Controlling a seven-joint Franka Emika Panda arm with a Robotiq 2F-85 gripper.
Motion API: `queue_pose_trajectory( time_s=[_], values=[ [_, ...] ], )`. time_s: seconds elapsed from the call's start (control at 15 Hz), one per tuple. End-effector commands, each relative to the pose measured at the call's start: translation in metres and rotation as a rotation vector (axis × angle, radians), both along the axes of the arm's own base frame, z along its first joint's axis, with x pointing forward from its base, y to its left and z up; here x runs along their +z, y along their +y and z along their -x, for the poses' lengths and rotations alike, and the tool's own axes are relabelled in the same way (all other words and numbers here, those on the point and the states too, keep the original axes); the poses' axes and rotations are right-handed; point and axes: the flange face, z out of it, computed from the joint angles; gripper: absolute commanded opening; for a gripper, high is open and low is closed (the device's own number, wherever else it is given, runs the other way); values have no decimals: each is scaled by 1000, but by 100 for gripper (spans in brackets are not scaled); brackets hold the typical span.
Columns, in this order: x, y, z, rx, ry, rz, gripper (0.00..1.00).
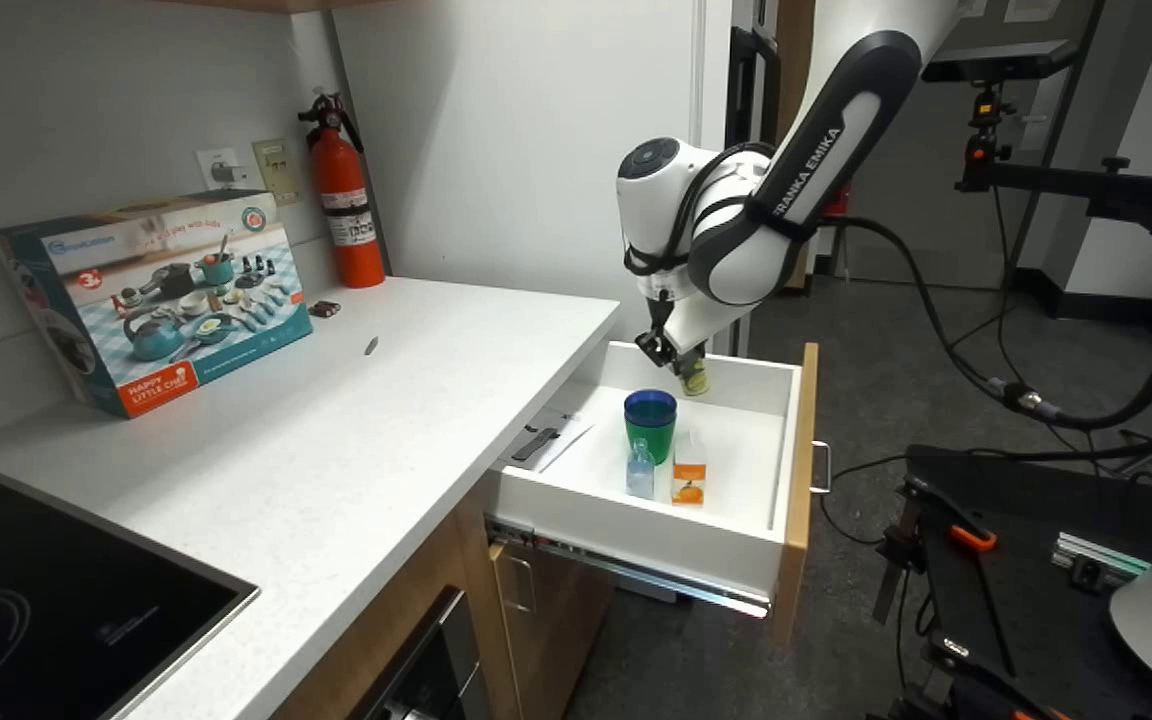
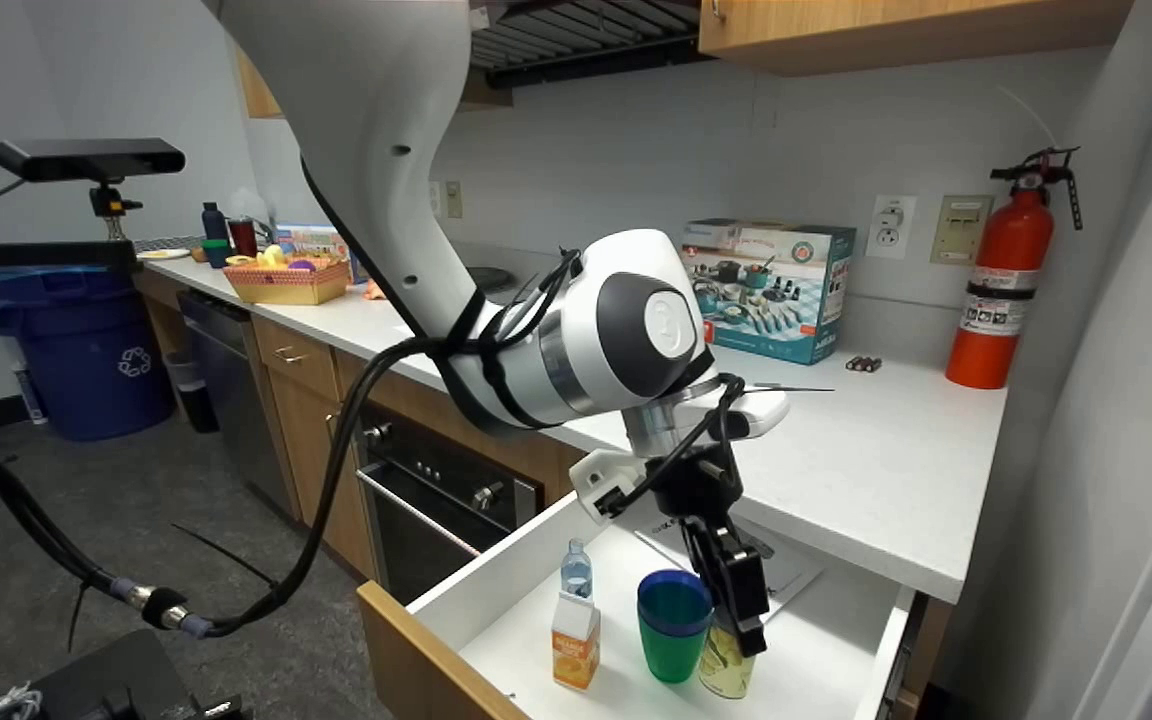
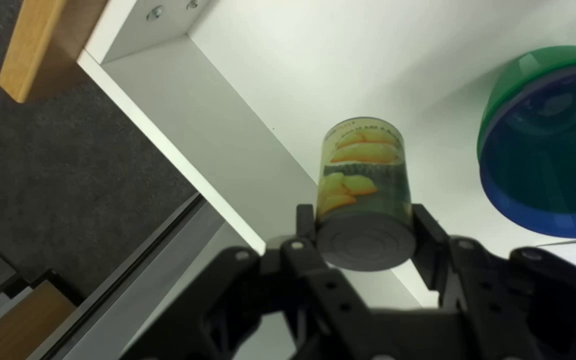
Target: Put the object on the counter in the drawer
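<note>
Can (image 3: 364, 192), long axis seemingly near-vertical

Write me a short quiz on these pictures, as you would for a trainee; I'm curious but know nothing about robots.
1. Multiple choice: what does the black two-fingered gripper hold?
A) a clear bluish bottle
B) a cylindrical can with a yellow-green label
C) a small orange-and-white carton

2. True or false: the wide white drawer with a light wooden front stands open.

3. Short answer: which safety item stands on the smooth white countertop?

Key: 1 B; 2 true; 3 a red cylindrical fire extinguisher.
</note>
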Motion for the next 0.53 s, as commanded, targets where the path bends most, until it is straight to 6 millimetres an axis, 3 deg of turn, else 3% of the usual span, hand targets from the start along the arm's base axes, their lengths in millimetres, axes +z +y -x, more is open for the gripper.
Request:
queue_pose_trajectory(
  time_s=[0.0,0.47],
  values=[
    [-13,0,-1,-23,-26,24,23],
    [-37,-7,7,-48,1,40,23]
  ],
)
